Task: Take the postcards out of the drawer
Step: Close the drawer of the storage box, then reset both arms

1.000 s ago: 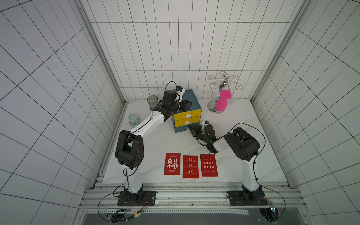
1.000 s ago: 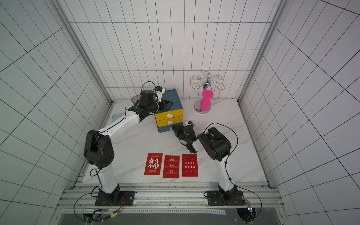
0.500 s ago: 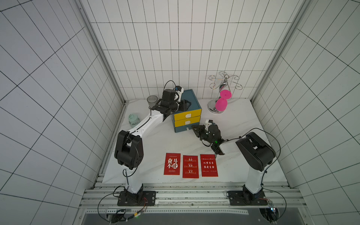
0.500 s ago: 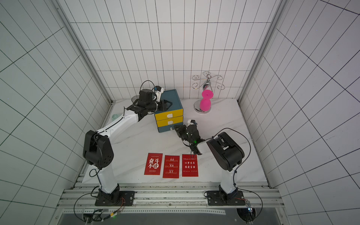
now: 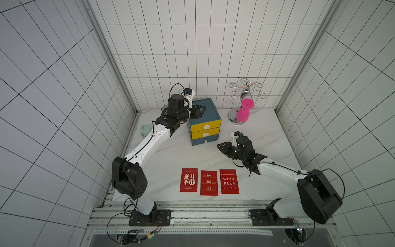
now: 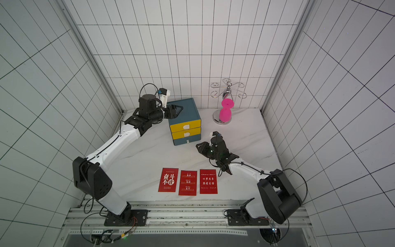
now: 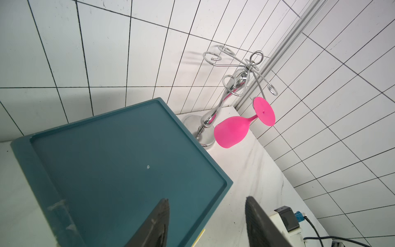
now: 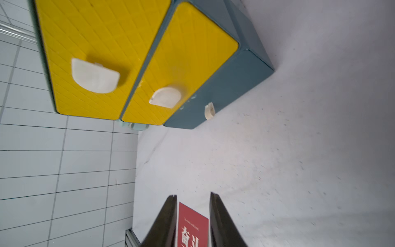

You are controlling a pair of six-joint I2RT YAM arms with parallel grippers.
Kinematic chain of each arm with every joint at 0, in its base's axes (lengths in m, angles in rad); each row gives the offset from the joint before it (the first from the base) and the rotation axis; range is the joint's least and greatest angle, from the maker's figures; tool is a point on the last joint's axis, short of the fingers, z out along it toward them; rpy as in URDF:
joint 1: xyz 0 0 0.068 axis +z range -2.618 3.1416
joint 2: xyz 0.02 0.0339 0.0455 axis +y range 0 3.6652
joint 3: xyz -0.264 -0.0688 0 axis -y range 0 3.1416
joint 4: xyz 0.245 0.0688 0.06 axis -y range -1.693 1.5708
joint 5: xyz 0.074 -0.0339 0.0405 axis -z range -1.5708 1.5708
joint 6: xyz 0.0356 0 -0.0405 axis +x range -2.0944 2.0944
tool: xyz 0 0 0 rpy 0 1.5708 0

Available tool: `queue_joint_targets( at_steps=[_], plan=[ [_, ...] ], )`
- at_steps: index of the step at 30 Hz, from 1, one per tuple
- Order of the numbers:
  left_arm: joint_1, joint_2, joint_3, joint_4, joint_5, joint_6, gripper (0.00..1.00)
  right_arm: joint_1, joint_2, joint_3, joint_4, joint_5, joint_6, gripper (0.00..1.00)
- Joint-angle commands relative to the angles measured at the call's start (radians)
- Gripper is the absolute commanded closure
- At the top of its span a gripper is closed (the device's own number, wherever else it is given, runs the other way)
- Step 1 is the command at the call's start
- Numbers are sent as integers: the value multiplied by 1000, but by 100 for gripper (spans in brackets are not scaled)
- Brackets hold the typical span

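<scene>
My left pincer [image 7: 206, 200] gapes wide and empty above the teal plastic drawer box [image 5: 210, 112], its three drawers [image 5: 205, 134] shut. My right pincer [image 8: 193, 195], narrowly parted and empty, hovers low before it, arm outstretched. The red lettered postcards [image 5: 209, 182] lie in a row along the front edge of the white marble table [image 5: 171, 154].

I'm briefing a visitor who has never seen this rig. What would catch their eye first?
Three red postcards lie in a row near the front edge of the table. A bright pink glass hangs upside down from a chrome rack at the back right, beside a teal cabinet with two yellow drawers.
</scene>
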Motion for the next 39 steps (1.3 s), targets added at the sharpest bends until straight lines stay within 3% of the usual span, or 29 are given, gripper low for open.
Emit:
queue_joint_targets(
  at_steps=[1,16,24,37,39],
  plan=[
    [7,-52,-93,29,-37,-13,44,-8,-27,-23,-278,9,-139,70],
    [55,-232,-439,68,-145,-53,43,-8,-66,-40,-467,37,-226,67],
    [84,-380,-590,22,-332,-50,42,-19,-168,-60,-512,72,-263,68],
    [124,-494,-777,46,-473,-46,39,-60,-93,-9,-534,39,-325,68],
    [131,-504,-806,49,-539,-49,39,-61,-75,1,-541,29,-335,68]
  ],
)
